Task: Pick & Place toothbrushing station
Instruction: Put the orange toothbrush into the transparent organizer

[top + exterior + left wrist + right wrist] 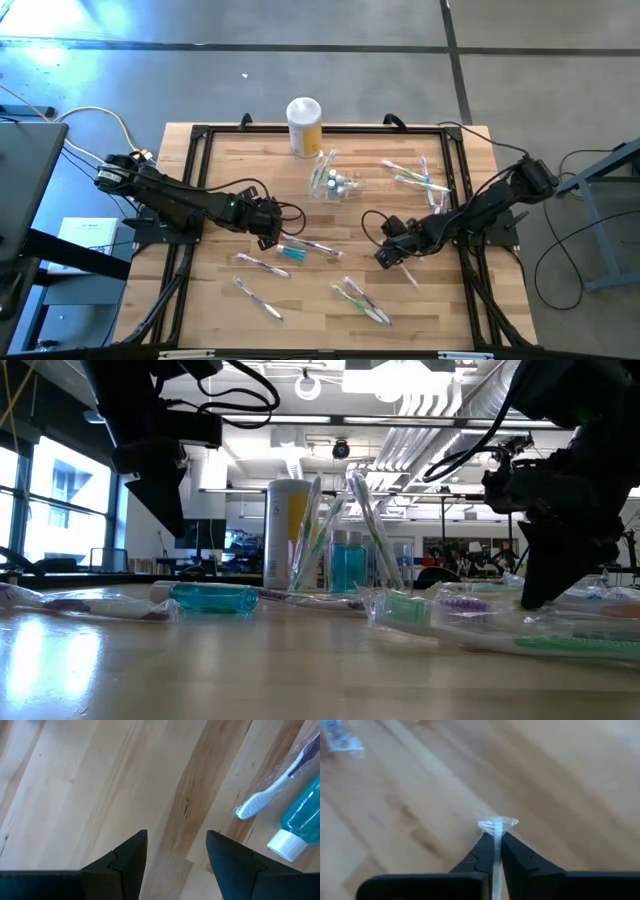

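Observation:
The toothbrushing station [337,184], a small clear holder with toothbrushes and little blue bottles standing in it, sits on the wooden table [220,190] at the far middle; it also shows in the low view [345,555]. My right gripper [496,836] is low over the table, to the near right of the station [386,260], shut on a thin clear-wrapped toothbrush [408,272]. My left gripper [176,837] hangs open over bare wood to the station's near left [270,236], beside a teal bottle [302,820] and a white toothbrush [252,806]. My right gripper pinches the wrapped toothbrush between its two fingers, close to one end; the crinkled wrapper end [498,824] sticks out just past the fingertips. The fingers slant steeply down from above and lie along the toothbrush. Whether it is off the table, I cannot tell.
A yellow canister with a white lid [304,125] stands behind the station. Wrapped toothbrushes lie scattered: at the far right [415,178], near middle [362,300], near left [258,298]. A teal bottle [292,254] lies near my left gripper. A black frame [200,140] borders the table.

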